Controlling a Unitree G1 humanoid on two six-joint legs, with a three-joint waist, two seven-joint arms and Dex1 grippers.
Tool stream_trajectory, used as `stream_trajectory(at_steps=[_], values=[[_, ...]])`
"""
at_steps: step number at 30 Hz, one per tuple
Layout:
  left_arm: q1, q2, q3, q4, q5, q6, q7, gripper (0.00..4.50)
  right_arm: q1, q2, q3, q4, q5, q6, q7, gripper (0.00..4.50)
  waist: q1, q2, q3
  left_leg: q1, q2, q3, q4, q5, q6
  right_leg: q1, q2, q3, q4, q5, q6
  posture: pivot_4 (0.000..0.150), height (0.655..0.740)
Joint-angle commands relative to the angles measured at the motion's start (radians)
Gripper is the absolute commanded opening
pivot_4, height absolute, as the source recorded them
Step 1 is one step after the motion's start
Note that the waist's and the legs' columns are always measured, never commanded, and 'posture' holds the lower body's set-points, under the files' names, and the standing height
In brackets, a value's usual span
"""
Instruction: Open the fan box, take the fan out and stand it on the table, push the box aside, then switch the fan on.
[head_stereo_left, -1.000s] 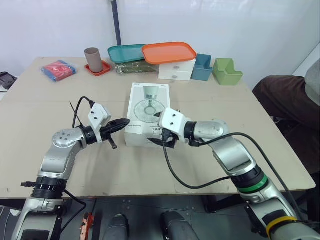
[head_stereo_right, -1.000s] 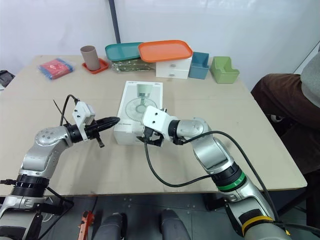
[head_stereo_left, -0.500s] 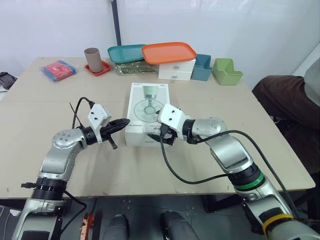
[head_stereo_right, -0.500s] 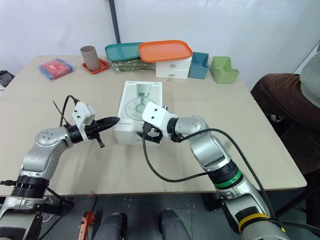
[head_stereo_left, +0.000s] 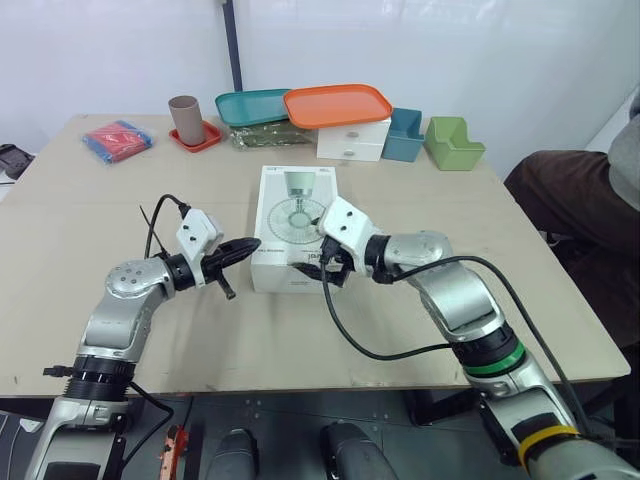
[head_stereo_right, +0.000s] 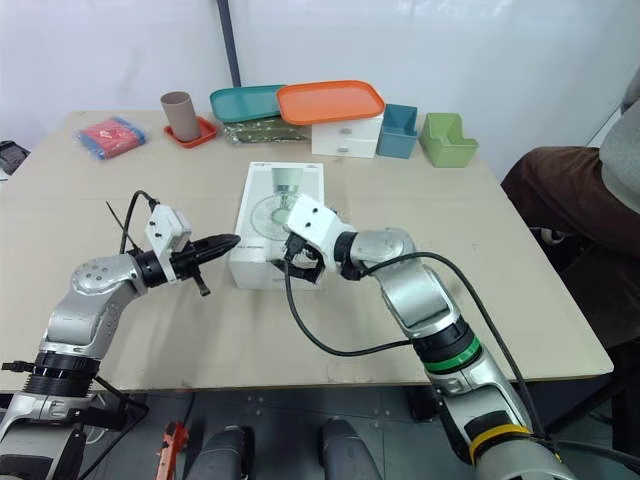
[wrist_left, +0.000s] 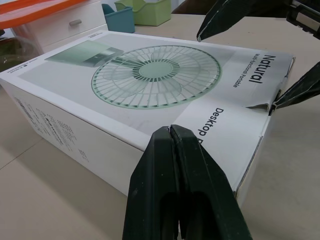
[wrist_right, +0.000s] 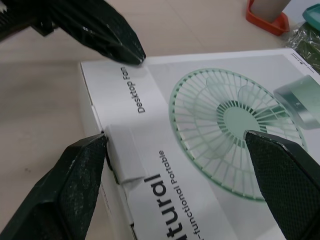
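The white fan box (head_stereo_left: 293, 215), printed with a green fan, lies flat in the middle of the table (head_stereo_left: 90, 300). My left gripper (head_stereo_left: 252, 243) is shut, and its tip rests against the box's near-left top edge (wrist_left: 150, 142). My right gripper (head_stereo_left: 325, 262) is open wide at the box's near end. One finger (wrist_right: 75, 185) touches the end flap at the near corner, where the flap's edge stands slightly raised. The other finger (wrist_right: 285, 185) hovers over the printed lid.
Along the table's back edge stand a brown cup (head_stereo_left: 185, 118) on a red coaster, a teal tray (head_stereo_left: 250, 105), an orange tray (head_stereo_left: 337, 104) on a white drawer unit (head_stereo_left: 352, 142), a blue bin (head_stereo_left: 404, 135) and a green bin (head_stereo_left: 453, 143). A red packet (head_stereo_left: 118, 138) lies far left. A person (head_stereo_left: 575, 200) sits at the right.
My right gripper has moved a little forward and up, from beside the box's near end to straddling its near corner. The left arm has stayed put.
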Motion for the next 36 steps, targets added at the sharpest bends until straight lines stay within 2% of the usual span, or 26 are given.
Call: stream_trajectory(at_steps=[1, 9, 19, 36], values=[[0.016, -0.005, -0.026, -0.01, 0.014, 0.004, -0.01, 0.11, -0.03, 0.003, -0.064, -0.02, 0.043, 0.021, -0.003, 4.5, 0.0, 0.0, 0.0, 0.0, 0.0, 0.0, 0.0, 0.0, 0.0, 0.0, 0.0, 0.0, 0.0, 0.0, 0.0, 0.15, 0.74], [0.011, -0.006, -0.032, -0.009, 0.015, 0.004, -0.012, 0.11, -0.02, 0.009, -0.063, 0.05, 0.023, 0.014, -0.053, 4.5, 0.0, 0.0, 0.0, 0.0, 0.0, 0.0, 0.0, 0.0, 0.0, 0.0, 0.0, 0.0, 0.0, 0.0, 0.0, 0.15, 0.74], [0.002, -0.002, -0.04, -0.002, 0.018, 0.004, -0.02, 0.11, 0.025, -0.018, -0.046, -0.076, 0.087, 0.009, 0.022, 4.5, 0.001, 0.0, 0.0, 0.0, 0.0, 0.0, -0.001, 0.0, 0.0, 0.0, 0.0, 0.0, 0.0, -0.001, 0.0, 0.15, 0.74], [0.018, 0.003, -0.038, -0.011, 0.023, 0.003, -0.023, 0.11, 0.032, -0.017, -0.008, -0.074, 0.069, 0.004, -0.003, 4.5, 0.001, 0.0, 0.0, 0.0, 0.0, 0.0, -0.001, 0.0, 0.0, 0.0, 0.0, 0.0, 0.0, -0.001, 0.0, 0.15, 0.74]])
